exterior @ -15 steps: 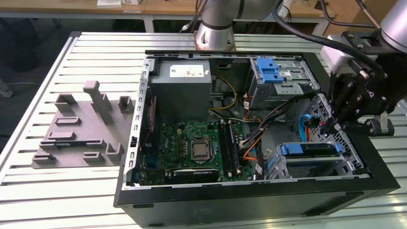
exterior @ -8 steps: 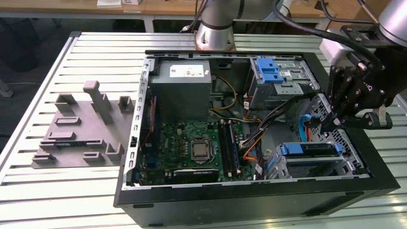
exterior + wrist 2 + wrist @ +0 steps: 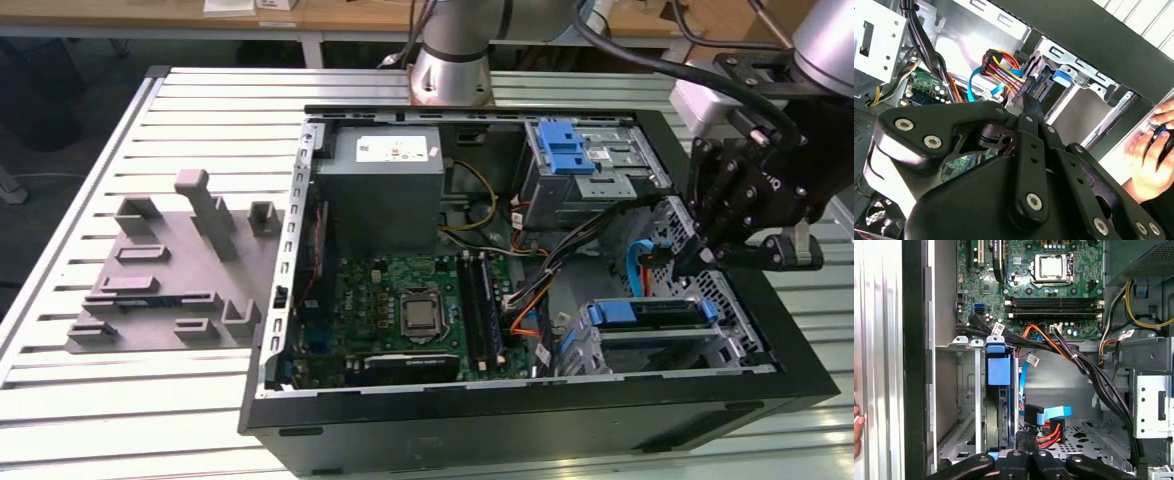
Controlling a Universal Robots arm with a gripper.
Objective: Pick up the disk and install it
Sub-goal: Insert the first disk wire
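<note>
Disk (image 3: 999,390), blue-bracketed: seated edge-on in the lower drive bay (image 3: 961,405) of the open computer case (image 3: 534,425); claw (image 3: 747,250) poised just beside its cabled end, fingers drawn narrow, holding nothing; install step apparently closing; next move calls for clean clearance of cables (image 3: 1054,427).

Open computer case (image 3: 534,420) on slatted surface (image 3: 80,400): motherboard (image 3: 400,310), grey power supply (image 3: 387,190); grey fixture block (image 3: 174,270) alongside.

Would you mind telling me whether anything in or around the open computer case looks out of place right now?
One thing stands out: a person's hands hold a dark device just outside the black computer case, away from the black gripper working above the drive bay. Inside, the blue-bracketed silver disk sits squarely in its bay and looks undamaged.
</note>
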